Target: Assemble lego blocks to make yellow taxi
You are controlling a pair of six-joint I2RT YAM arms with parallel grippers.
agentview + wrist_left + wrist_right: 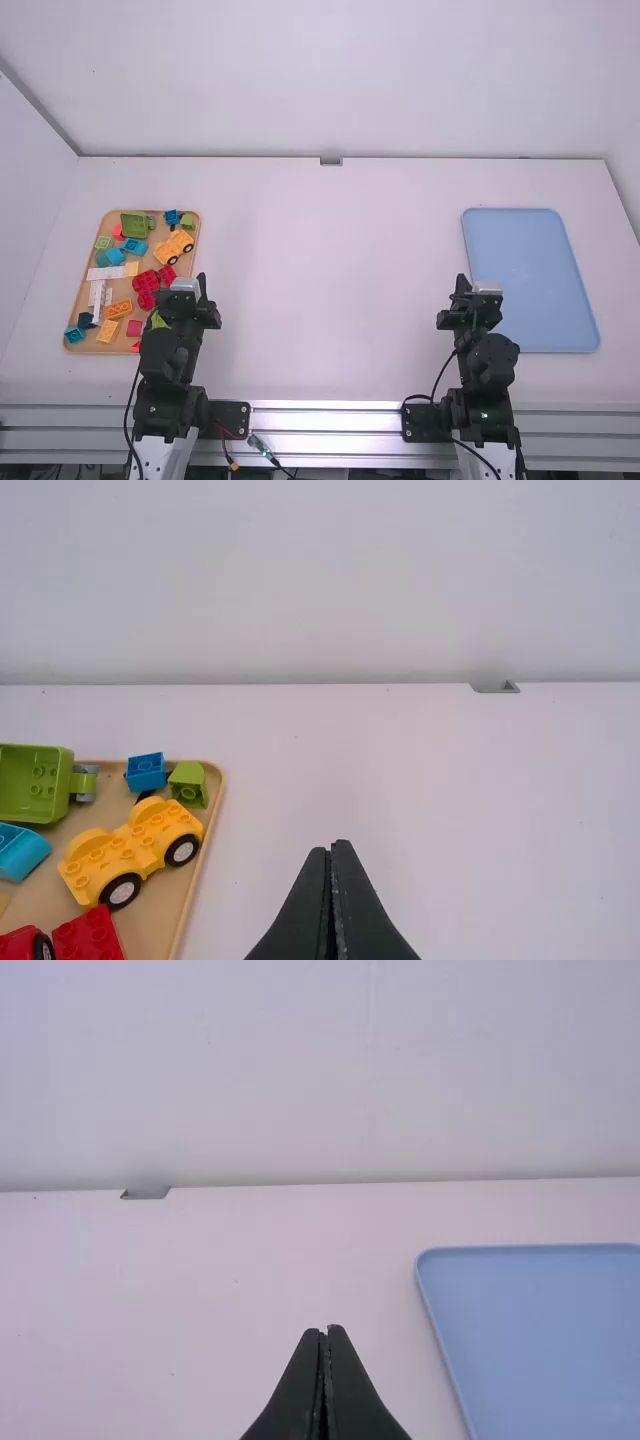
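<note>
A yellow wheeled car base (174, 247) lies on the wooden tray (198, 222) at the left; the left wrist view shows this yellow car base (130, 850) with black-tyred wheels on its side. Yellow and orange blocks (118, 309) lie lower on that tray. My left gripper (202, 275) is at the tray's right edge, the left gripper (333, 844) being shut with nothing between its fingers. Far to the right, my right gripper (462, 276) stands left of the blue tray (532, 280); the right gripper (323, 1329) is likewise shut and holds nothing.
Green, blue, red and white blocks share the wooden tray, among them a green wagon-like piece (134, 224) and a red block (146, 281). White table (330, 280) lies between the two trays. A wall rises behind its far edge.
</note>
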